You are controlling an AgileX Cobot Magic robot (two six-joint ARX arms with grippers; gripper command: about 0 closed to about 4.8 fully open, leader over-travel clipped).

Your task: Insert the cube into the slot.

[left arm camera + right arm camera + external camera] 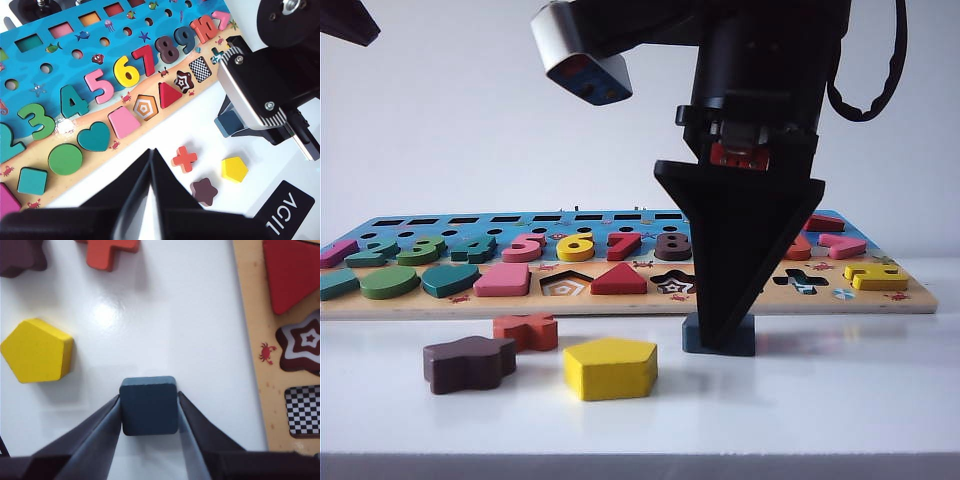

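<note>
Right gripper (149, 407) pinches the cube (149, 405) on both sides; slot (303, 410) at its 3 o'clock. Left gripper (151, 170) hangs closed, empty.

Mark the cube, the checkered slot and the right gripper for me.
cube (149, 405): right wrist view, top face.
slot (303, 411): right wrist view, checkerboard floor.
right gripper (149, 412): right wrist view, midway between fingertips flanking the cube.

The bench (165, 315) is glossy white, throwing back a soft glare. The cube (149, 405) looks like matt painted wood, as does the yellow pentagon (36, 350). The right gripper (149, 412) has smooth, dull black plastic jaws. The puzzle board (252, 340) shows pale wood grain
</note>
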